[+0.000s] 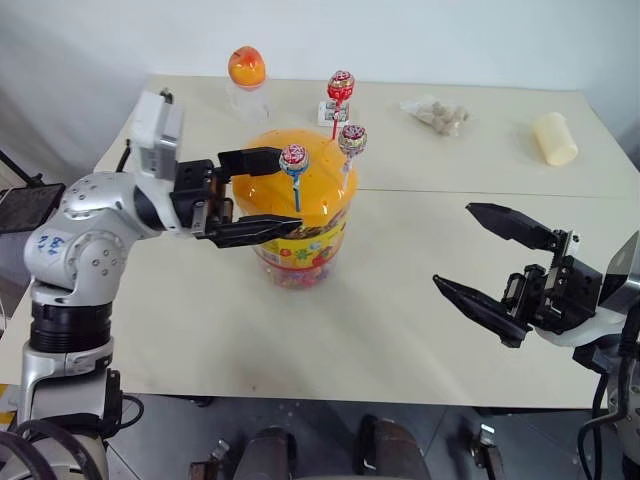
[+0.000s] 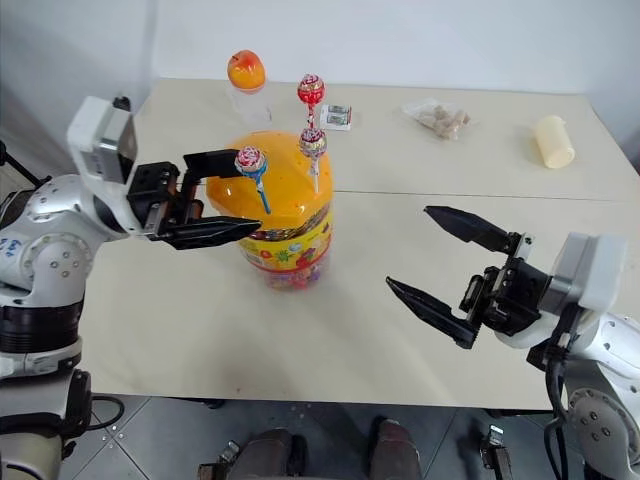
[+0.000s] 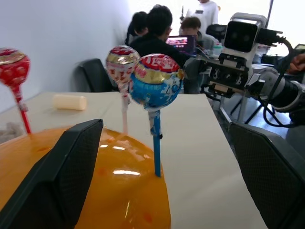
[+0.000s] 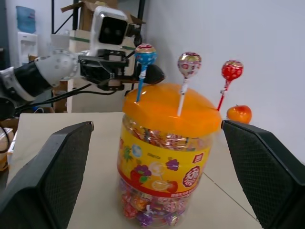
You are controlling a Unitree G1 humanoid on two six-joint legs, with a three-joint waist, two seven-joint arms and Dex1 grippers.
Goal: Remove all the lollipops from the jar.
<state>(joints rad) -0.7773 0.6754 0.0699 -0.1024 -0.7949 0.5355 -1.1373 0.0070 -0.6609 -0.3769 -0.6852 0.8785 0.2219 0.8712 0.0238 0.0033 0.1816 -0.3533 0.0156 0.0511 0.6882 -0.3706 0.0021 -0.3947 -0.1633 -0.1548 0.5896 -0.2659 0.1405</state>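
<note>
The big clear plastic jar with the orange lid [image 1: 293, 215] stands mid-frame. The left gripper [image 1: 258, 192], wide open, flanks the blue-stick lollipop [image 1: 294, 160]. A crooked squeeze might tip the jar.
</note>
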